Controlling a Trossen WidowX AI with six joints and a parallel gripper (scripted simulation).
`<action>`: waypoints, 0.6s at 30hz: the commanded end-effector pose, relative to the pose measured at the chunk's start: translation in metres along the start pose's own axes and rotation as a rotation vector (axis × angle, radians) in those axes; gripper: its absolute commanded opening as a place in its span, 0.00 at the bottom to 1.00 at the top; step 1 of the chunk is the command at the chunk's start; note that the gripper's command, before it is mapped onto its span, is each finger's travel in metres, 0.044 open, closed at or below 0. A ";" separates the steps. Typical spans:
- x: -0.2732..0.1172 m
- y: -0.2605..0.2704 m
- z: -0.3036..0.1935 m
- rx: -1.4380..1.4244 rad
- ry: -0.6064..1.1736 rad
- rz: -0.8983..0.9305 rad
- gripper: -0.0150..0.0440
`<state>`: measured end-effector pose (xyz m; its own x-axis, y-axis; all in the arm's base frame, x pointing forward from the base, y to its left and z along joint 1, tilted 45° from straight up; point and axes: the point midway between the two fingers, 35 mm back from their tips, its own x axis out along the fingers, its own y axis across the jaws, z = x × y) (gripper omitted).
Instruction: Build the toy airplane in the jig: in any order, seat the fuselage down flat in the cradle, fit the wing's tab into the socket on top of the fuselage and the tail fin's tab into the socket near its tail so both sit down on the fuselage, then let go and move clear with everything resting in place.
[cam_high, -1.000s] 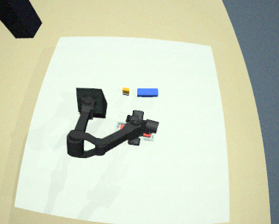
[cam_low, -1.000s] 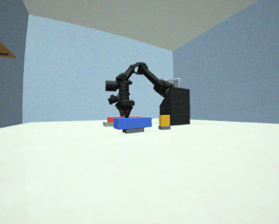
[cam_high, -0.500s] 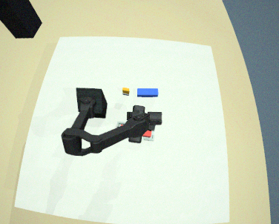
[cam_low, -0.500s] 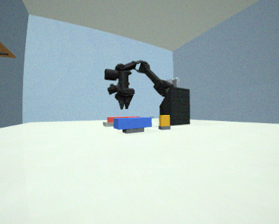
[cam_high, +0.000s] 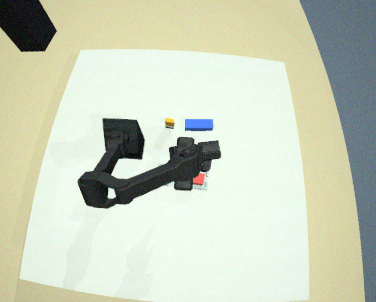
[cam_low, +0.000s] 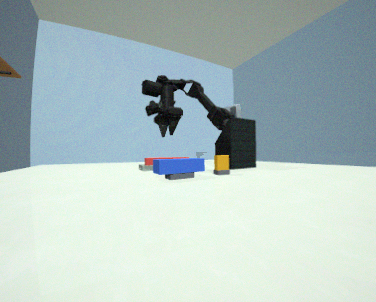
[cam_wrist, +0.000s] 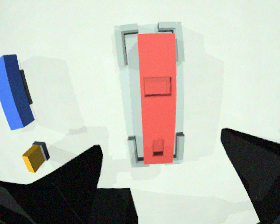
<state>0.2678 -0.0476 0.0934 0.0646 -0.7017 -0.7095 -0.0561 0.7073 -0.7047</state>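
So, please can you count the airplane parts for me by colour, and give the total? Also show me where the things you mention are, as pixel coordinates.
Red: 1, the fuselage (cam_high: 199, 178) (cam_low: 165, 161) (cam_wrist: 158, 117)
Blue: 1, the wing (cam_high: 199, 124) (cam_low: 179, 166) (cam_wrist: 12, 95)
Orange-yellow: 1, the tail fin (cam_high: 170, 121) (cam_low: 221, 162) (cam_wrist: 33, 158)
Total: 3

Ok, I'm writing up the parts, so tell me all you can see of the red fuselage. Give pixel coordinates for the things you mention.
The fuselage (cam_high: 199, 178) (cam_wrist: 158, 120) is a long, narrow, matte red bar with a smooth, plastic-like look. Its top has two rectangular recesses: a larger one nearer the middle, a small one by one end, both unfilled. It lies lengthwise within the pale grey jig (cam_high: 201, 187) (cam_low: 143, 167) (cam_wrist: 120, 47), between its corner brackets, looking flat. No gripper finger touches it.
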 end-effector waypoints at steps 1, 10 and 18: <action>0.001 0.001 0.000 -0.060 -0.001 0.003 1.00; -0.002 0.038 0.021 -0.093 -0.009 0.024 1.00; -0.005 0.134 0.055 -0.107 -0.010 0.040 1.00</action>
<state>0.3042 0.0214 0.0359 0.0731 -0.6755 -0.7338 -0.1707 0.7164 -0.6765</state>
